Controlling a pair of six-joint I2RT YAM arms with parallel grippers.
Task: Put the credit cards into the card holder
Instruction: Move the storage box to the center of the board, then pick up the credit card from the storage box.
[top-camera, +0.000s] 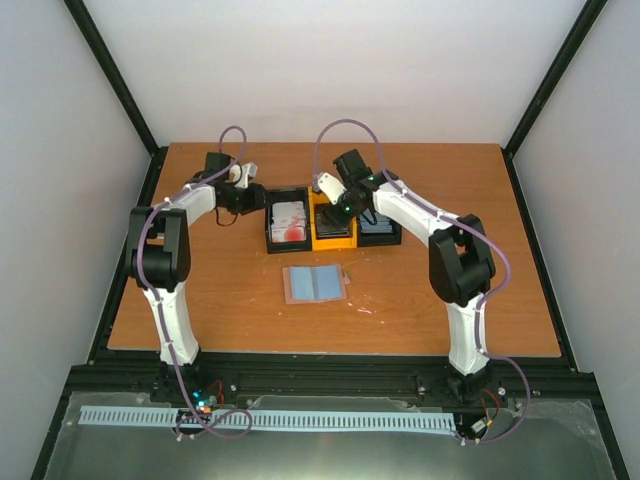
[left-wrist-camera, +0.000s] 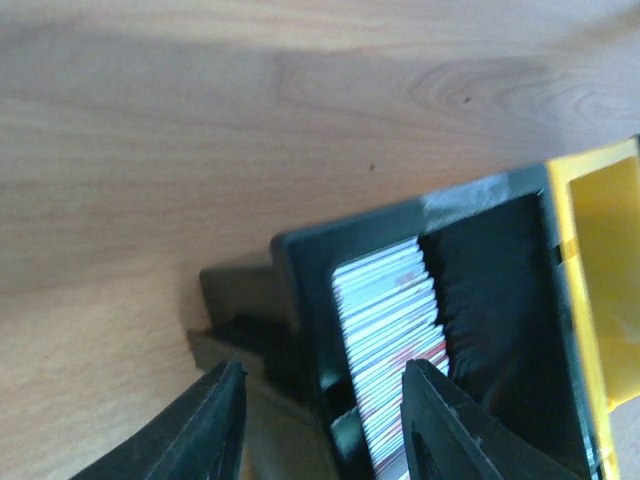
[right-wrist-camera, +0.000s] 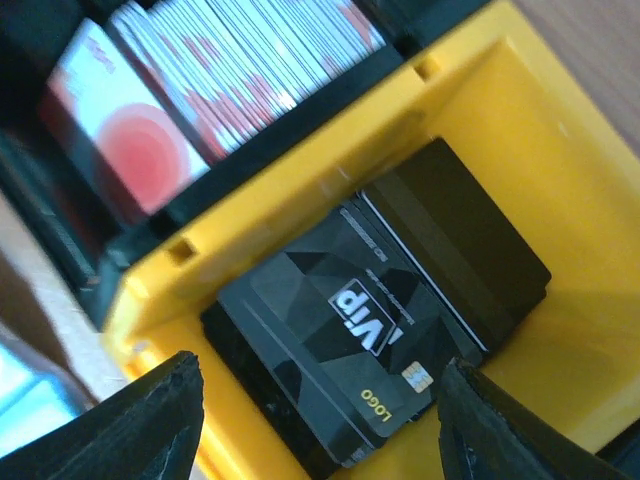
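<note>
Between the right jaws, standing wide apart and gripping nothing: the stack of dark cards (right-wrist-camera: 385, 330), lying flat just below on the floor of the yellow bin (right-wrist-camera: 560, 200). Judging by that, lining up to take the top card. Calling for coming down square over the stack and setting one fingertip against a card edge, not pressing on the face, since lying flush on its fellows and offering little to pinch. Closing gently, lifting slowly, watching for two cards rising together. Just beyond the bin wall to one side of these jaws: white-and-red cards (right-wrist-camera: 250, 70), standing on edge in the black bin (left-wrist-camera: 300, 290). Between the left jaws, likewise parted and empty: the outer wall of that black bin, so risking a knock if drifting lower. Well away from both, toward the arm bases: the blue card holder (top-camera: 315, 284), lying open on the counter (top-camera: 450, 300), too small for telling whether holding any card yet.
</note>
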